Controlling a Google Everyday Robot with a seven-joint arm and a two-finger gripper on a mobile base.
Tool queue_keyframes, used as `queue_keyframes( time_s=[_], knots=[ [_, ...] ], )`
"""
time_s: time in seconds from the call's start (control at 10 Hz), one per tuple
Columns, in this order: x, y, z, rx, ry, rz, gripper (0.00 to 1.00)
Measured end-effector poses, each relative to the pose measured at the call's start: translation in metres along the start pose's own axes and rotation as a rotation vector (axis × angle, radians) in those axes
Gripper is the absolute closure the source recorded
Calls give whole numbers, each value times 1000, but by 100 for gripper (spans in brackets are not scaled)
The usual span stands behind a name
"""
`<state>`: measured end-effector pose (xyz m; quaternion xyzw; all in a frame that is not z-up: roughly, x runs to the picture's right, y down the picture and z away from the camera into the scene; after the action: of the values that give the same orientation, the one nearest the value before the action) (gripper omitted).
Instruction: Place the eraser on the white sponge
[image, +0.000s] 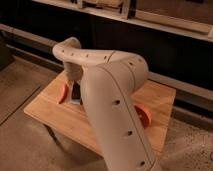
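My gripper hangs from the wrist over the left part of the wooden table, mostly hidden behind my large beige arm. A small dark shape sits right at the gripper; it may be the black eraser, but I cannot tell whether it is held. A thin pale blue-grey sliver just under it looks like the edge of the white sponge, with the rest hidden.
An orange-red curved piece lies just left of the gripper. A second orange-red piece lies on the right side of the table beside my forearm. Dark shelving runs behind the table.
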<state>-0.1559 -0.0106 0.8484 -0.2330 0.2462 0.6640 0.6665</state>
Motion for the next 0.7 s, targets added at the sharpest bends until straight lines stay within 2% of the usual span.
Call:
queue_keyframes(
  time_s=[0.3, 0.7],
  knots=[
    [2, -2, 10, 5, 15, 3, 100],
    [8, 10, 20, -4, 33, -10, 100]
  ],
)
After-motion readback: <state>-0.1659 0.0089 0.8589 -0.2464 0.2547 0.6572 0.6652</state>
